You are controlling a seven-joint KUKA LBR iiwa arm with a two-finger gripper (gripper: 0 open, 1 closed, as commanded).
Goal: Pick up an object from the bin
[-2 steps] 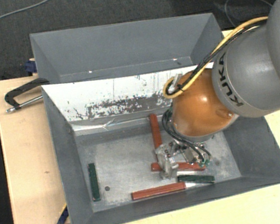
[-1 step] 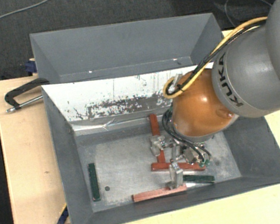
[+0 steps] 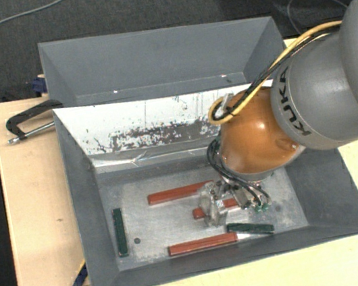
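1. Camera view, nearest edge first: along the front wall of the bin [image 3: 187,267], at the lower middle of the frame, lies a long red-brown bar [image 3: 202,243]. A dark green pen [image 3: 250,228] lies just beside its right end.
2. At lower left, well apart from these, a dark green stick [image 3: 119,231] lies lengthwise near the left wall.
3. Just behind the pen, the gripper [image 3: 230,208] is down on the floor at centre right, over a short red piece [image 3: 198,213] whose left end pokes out. I cannot tell whether the gripper is spread or pressed together, nor whether it has the piece.
4. Behind it, a second red-brown bar [image 3: 177,193] runs left from the gripper.
5. Farther back, the orange cover [image 3: 257,139] sits on the wrist.
6. My judgement: this is the grasping step. The next move calls for a firm closing on the short red piece, then a straight lift clear of the pen and bars.
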